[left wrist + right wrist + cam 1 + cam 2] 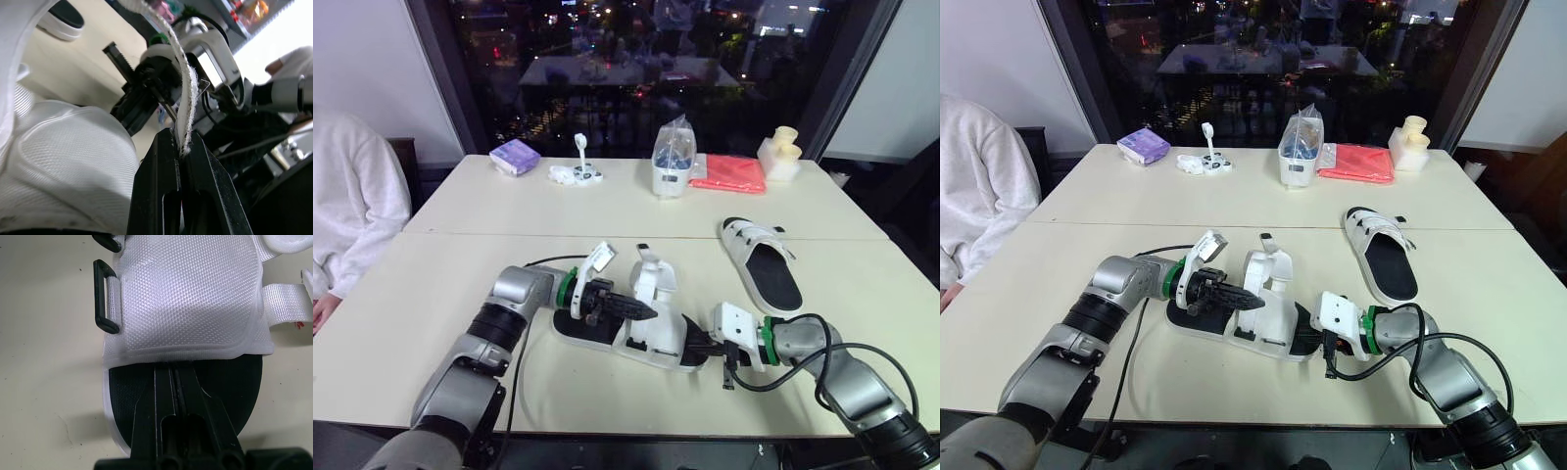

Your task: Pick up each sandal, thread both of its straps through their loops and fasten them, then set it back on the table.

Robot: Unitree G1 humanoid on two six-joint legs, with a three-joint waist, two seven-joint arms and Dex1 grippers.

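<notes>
Cream table (pixel 421 294) in front of a dark night window. You have the near sandal (pixel 651 345) lying at the front centre, between both arms.

Left gripper (pixel 648 313) is clamped shut on the edge of a white strap (pixel 187 95), holding it up off the upper. Right gripper (pixel 701 345) has its fingers closed together at the end of the black sole. You can't tell whether it pinches the sole or just pins it down.

Progress looks early. The black loop (pixel 105 296) on the side of the upper is empty, and another strap (pixel 288 303) lies loose off the far side. So neither strap looks threaded or fastened yet. The second sandal (pixel 764 264) sits apart on the right of the table, untouched by either gripper. Whether its straps are done up is not clear from here.

Clutter is well back by the window: purple pack (pixel 515 156), bagged white tub (pixel 672 162), red cloth (pixel 729 173). None of it blocks you. A black cable (pixel 540 262) runs beside the left arm and could snag. A person's white sleeve (pixel 347 196) is at the left edge.
</notes>
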